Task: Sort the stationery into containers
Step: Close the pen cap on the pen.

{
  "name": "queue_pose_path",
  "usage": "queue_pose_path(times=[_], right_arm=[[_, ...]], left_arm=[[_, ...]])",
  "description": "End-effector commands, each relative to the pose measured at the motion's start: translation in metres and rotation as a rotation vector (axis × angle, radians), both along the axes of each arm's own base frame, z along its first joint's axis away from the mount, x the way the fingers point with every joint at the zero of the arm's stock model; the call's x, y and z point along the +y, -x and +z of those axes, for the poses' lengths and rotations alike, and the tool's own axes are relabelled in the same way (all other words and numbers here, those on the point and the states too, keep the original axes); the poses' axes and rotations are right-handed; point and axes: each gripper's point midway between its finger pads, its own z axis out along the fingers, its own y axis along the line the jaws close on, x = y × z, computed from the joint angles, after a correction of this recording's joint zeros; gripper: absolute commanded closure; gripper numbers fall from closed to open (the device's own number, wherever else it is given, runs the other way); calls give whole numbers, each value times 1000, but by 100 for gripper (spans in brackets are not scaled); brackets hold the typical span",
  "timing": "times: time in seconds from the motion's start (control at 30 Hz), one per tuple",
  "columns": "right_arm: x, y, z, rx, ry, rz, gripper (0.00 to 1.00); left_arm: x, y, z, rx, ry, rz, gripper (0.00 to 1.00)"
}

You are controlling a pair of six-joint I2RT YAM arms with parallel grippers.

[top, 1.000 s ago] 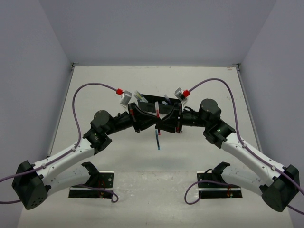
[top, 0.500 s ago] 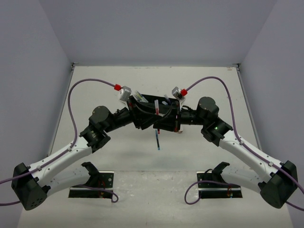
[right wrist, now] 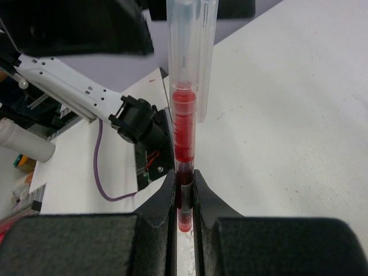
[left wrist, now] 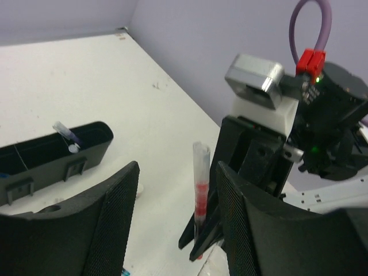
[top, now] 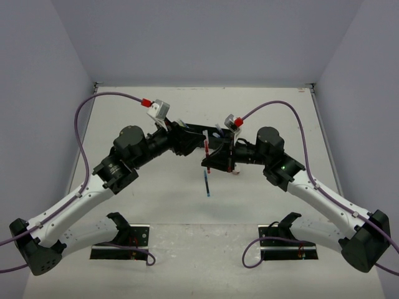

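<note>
A red pen [top: 205, 144] with a clear barrel stands upright over the table. My right gripper [right wrist: 184, 185] is shut on its lower end, and the pen [right wrist: 184, 115] rises from between the fingers. My left gripper [left wrist: 178, 169] is open, its pads on either side of the pen [left wrist: 199, 190] and apart from it. In the top view the left gripper [top: 186, 139] is just left of the pen and the right gripper [top: 211, 163] just below it. The black container tray [top: 198, 129] lies behind both. A blue pen [top: 207, 184] lies on the table in front.
The tray [left wrist: 57, 155] is at the left of the left wrist view with a clear-capped pen [left wrist: 66, 134] sticking out of it. Two black base plates [top: 121, 249] [top: 288, 249] sit at the table's near edge. Purple cables arc over each arm.
The left gripper has opened off the red pen and its arm has drawn back and up to the left. The right gripper has shut on the pen's lower end.
</note>
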Motion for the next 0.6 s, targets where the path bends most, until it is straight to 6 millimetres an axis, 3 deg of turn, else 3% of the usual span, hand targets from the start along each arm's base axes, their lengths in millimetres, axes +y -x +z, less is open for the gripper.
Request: queue_pose_path(times=[0.0, 0.2, 0.47, 0.57], right_arm=[[4, -10, 13, -63, 8, -36, 100], [4, -17, 10, -48, 33, -67, 100], [4, -19, 11, -50, 36, -76, 100], [5, -19, 13, -51, 32, -74, 100]], left_arm=[[4, -14, 25, -54, -32, 61, 44], [-16, -14, 32, -62, -24, -24, 54], [-14, -17, 22, -46, -43, -2, 64], [-15, -18, 20, -45, -47, -3, 76]])
